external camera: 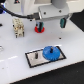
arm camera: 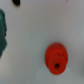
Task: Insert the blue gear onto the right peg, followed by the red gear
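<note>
I see a smooth, plastic-looking blue gear [external camera: 51, 52], a glossy red gear [arm camera: 55, 56], and a matt white tabletop [external camera: 15, 55].

the white table [external camera: 15, 57] carried a black-rimmed grey plate [external camera: 35, 61] near its front edge. the blue gear [external camera: 50, 52] sat on that plate toward the exterior view's right, with a thin dark peg [external camera: 39, 53] standing beside it on the left. farther back, the red gear [external camera: 39, 28] lay flat on the bare table surface, well apart from the plate. a small pale block [external camera: 18, 27] stood on the table at the exterior view's left. in the wrist view the red gear [arm camera: 55, 57] rested on the plain white top.
</note>
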